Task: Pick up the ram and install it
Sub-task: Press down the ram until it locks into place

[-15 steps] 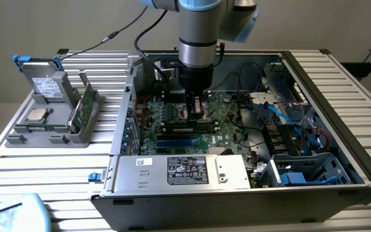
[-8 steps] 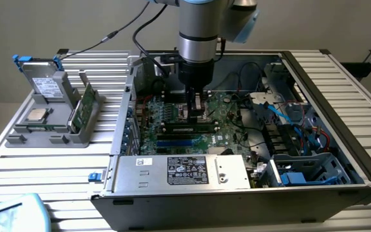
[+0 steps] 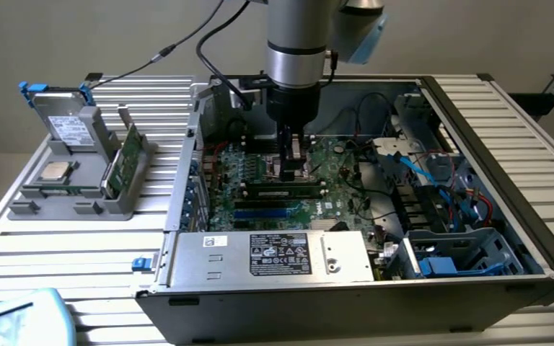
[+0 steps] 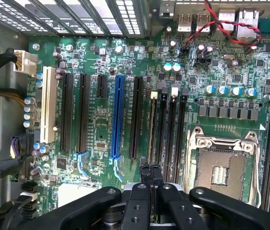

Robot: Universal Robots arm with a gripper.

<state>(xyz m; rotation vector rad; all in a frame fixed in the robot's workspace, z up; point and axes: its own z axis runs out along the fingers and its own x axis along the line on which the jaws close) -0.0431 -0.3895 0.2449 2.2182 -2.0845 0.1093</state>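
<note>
The ram (image 3: 267,192) is a slim dark stick standing on edge in a memory slot of the motherboard (image 3: 257,169), inside the open computer case. In the wrist view the ram (image 4: 152,129) shows edge-on, running away from the fingertips between black slots. My gripper (image 3: 291,175) hangs straight down from the arm, right over the ram, a little toward the exterior view's right of its middle. The fingers are shut, pressed together with no visible gap, and their tips (image 4: 146,175) sit at the ram's top edge. The part of the ram below my gripper (image 4: 151,175) is hidden.
A grey holder (image 3: 37,207) at the exterior view's left carries a silver processor chip (image 3: 55,171), a green circuit card (image 3: 123,162) and a drive (image 3: 70,122). The power supply (image 3: 272,256) fills the case front. An empty processor socket (image 4: 221,167) lies beside the memory slots; cables crowd the case's right.
</note>
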